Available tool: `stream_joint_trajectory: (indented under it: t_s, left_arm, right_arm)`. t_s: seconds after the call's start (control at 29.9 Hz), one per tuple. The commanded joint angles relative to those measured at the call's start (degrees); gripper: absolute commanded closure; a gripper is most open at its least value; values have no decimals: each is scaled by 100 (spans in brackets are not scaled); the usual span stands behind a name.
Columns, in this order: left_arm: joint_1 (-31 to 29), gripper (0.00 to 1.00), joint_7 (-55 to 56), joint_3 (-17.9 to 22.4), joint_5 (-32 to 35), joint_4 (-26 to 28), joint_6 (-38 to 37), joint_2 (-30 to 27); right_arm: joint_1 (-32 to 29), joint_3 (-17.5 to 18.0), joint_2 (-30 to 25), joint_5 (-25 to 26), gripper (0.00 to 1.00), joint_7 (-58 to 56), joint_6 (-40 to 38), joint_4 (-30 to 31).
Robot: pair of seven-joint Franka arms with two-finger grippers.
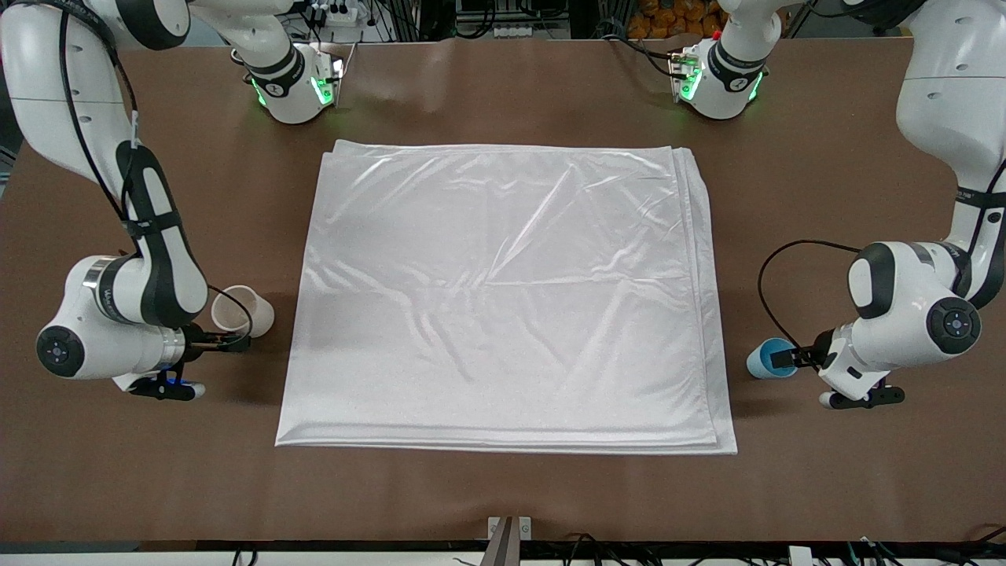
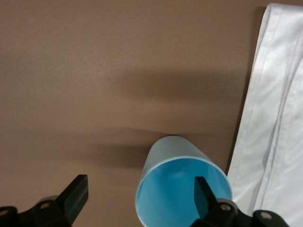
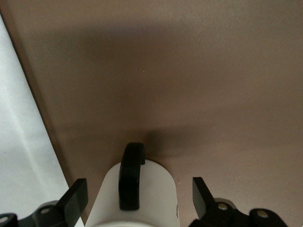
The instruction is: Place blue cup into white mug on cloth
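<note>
The left gripper [image 1: 788, 359] sits low at the left arm's end of the table, fingers spread, one inside the blue cup [image 1: 769, 358] and one outside its wall. The cup lies just beside the cloth [image 1: 503, 299], on bare table [image 1: 503, 487]. It looks light, thin and slick, so a gentle rim pinch seems best. Slightly farther, at the right arm's end, the right gripper [image 1: 228, 341] straddles the white mug [image 1: 240, 310], fingers apart; it looks stiffer and heavier.

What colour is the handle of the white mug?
Black; the handle of the white mug shows best in the right wrist view.
</note>
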State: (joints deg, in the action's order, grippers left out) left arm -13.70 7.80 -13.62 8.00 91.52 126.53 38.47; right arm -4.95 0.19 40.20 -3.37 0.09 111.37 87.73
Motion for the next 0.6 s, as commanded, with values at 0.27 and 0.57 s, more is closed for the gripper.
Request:
stream_joint_trajectory:
  t_s: [0.27,0.57]
  left_arm:
    - [-27,50,-68,-27,149,138,293,46]
    - [-1,87,-15,-27,149,130,302,64]
  right_arm:
    - [-76,60,5,-402,51,-290,-626,-133]
    - [-68,95,5,-437,94,-307,-617,-168]
